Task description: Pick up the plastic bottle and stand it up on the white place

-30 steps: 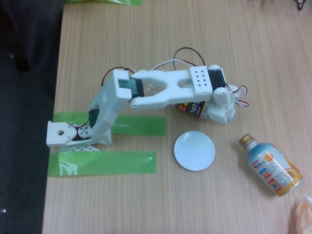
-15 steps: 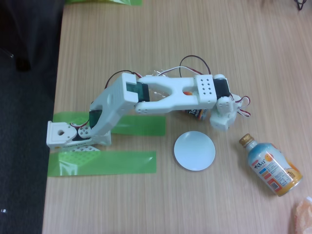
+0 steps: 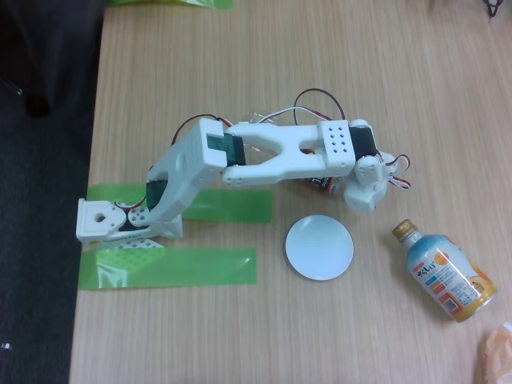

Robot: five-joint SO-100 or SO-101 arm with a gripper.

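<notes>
Plastic bottle (image 3: 322, 185) – only a sliver of its red-orange label peeks out beneath the white arm's (image 3: 272, 156) forearm, at twelve o'clock from the white place (image 3: 319, 247). The gripper (image 3: 360, 196) sits just beside that sliver at three o'clock; whether its fingers pinch the bottle cannot be told. A blue-and-orange bottle (image 3: 442, 271) lies on the wooden table (image 3: 240, 336) at four o'clock – well apart.
</notes>
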